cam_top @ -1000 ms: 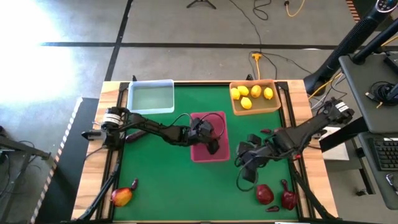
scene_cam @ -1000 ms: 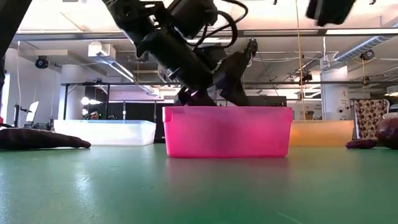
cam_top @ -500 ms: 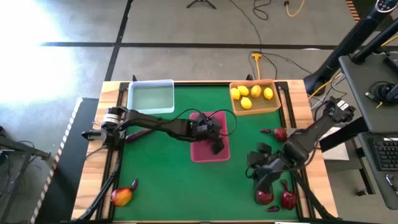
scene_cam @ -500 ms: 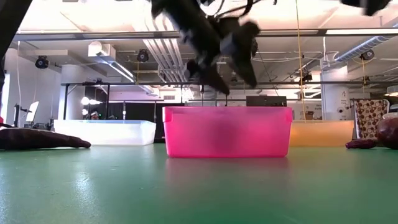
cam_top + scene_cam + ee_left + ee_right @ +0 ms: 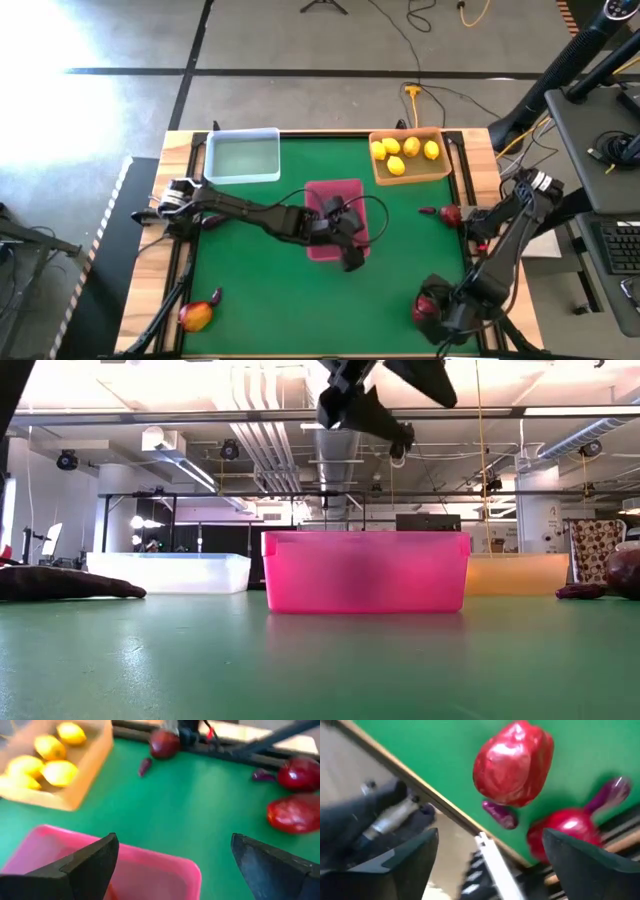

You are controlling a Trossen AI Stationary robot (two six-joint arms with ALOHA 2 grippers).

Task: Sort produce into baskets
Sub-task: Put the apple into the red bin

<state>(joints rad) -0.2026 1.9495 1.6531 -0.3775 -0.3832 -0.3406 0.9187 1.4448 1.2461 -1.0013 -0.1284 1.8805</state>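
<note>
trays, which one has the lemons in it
The tan-orange tray at the table's far right corner holds the lemons; the pale blue tray holds none.

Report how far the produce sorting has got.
Done: five lemons sit in the tan tray. In hand: nothing; the right gripper, jaws open, hangs over red fruits near the table's corner. Left: those fruits, maroon pieces, a red-yellow fruit; the blue tray looks empty.

Two dark, jointed arms, black cable looping above the left pincer (image 5: 345, 252); silver collars near both bases; broad wedge-shaped black fingers (image 5: 90, 865).
</note>
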